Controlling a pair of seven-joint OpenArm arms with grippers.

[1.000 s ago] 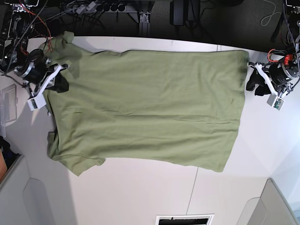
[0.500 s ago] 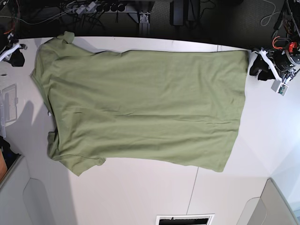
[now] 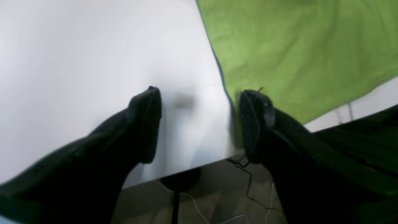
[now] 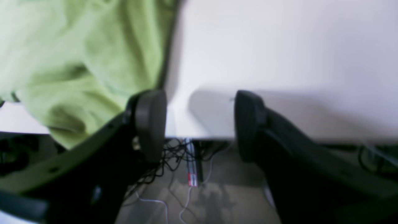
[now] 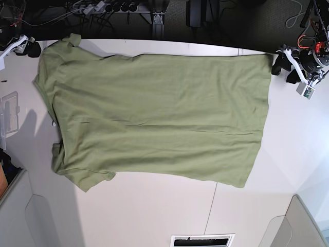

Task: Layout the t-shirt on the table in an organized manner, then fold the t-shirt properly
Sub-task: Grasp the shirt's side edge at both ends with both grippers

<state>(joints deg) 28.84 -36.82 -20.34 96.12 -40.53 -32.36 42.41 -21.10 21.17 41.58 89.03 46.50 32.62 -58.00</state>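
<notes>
The olive-green t-shirt (image 5: 154,113) lies spread out on the white table (image 5: 154,211), neck end to the left and hem to the right. Beside the hem's far corner my left gripper (image 5: 285,70) stands open; in the left wrist view its fingers (image 3: 146,124) straddle bare table (image 3: 93,62) by the t-shirt (image 3: 295,56) edge, gripper (image 3: 199,124) empty. My right gripper (image 5: 30,48) is at the table's far left corner, next to the sleeve. In the right wrist view the gripper (image 4: 199,124) is open and empty over the table (image 4: 279,46) edge, t-shirt (image 4: 77,56) to its left.
Grey bins sit at the near left (image 5: 41,216) and near right (image 5: 295,226) corners. A clear plastic box (image 5: 9,116) lies at the left edge. Cables and a power strip (image 5: 103,7) run behind the far edge. A thin seam (image 5: 211,211) crosses the tabletop.
My right gripper has left the shirt's shoulder, pulled back to the far left corner and opened. The left gripper has shifted toward the far edge and opened wider. The shoulder is still bunched up.
</notes>
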